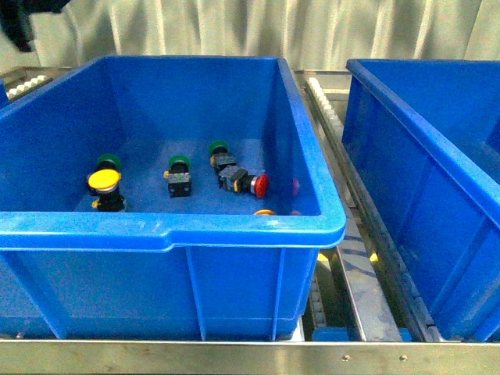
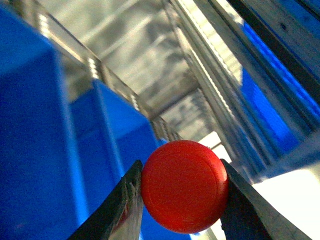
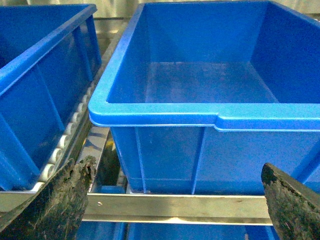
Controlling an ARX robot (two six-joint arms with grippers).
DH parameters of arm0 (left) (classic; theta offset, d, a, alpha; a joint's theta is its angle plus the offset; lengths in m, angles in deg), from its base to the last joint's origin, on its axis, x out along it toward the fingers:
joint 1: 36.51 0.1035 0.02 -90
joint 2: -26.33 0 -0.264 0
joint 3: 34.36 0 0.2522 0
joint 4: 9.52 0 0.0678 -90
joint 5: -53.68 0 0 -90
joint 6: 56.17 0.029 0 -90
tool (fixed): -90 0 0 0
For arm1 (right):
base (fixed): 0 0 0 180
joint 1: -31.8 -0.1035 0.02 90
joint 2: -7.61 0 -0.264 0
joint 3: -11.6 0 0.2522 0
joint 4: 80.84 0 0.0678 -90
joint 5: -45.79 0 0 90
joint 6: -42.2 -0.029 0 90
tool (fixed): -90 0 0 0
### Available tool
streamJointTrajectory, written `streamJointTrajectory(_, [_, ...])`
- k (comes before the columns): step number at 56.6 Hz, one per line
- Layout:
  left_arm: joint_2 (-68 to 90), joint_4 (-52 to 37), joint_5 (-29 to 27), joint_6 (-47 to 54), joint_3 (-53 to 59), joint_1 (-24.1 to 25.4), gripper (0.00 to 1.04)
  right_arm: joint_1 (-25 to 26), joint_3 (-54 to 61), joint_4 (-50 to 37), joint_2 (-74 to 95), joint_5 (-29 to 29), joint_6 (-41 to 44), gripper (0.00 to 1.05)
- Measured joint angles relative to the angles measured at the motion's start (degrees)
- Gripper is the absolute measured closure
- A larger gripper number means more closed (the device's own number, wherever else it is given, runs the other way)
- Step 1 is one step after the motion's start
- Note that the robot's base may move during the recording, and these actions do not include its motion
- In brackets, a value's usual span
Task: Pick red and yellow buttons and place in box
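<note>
Standing cap-up left of centre: yellow button. Lying sideways at centre, cap rightward: red button. Filling lower centre, being pinched: second red button.

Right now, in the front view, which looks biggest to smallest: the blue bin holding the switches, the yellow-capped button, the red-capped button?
Largest: blue bin, by far.
Then: yellow-capped button and red-capped button. They look about alike. The yellow one stands upright and the red one lies on its side, so I will not rank them.

A blue bin holds a yellow button, a red button and three green buttons. A second bin stands just right.
</note>
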Motion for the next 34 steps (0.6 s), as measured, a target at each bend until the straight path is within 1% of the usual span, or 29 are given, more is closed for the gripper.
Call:
streamJointTrajectory(3, [0.87, -1.01, 2.08, -1.11, -1.16, -1.95, 0.71, 0.0, 0.0, 0.0, 0.0, 0.02, 0.0, 0.06])
streamJointTrajectory(12, [5.88, -0.13, 7.96, -1.33, -3.69, -7.78, 0.71, 0.0, 0.02, 0.0, 0.0, 0.02, 0.0, 0.06])
streamJointTrajectory(21, [7.63, -0.15, 10.1, -0.42, -4.33, -9.03, 0.71, 0.0, 0.0, 0.0, 0.0, 0.02, 0.0, 0.06])
streamJointTrajectory(34, [8.85, -0.61, 10.54, 0.68, -4.5, -10.21, 0.71, 0.0, 0.0, 0.0, 0.0, 0.02, 0.0, 0.06])
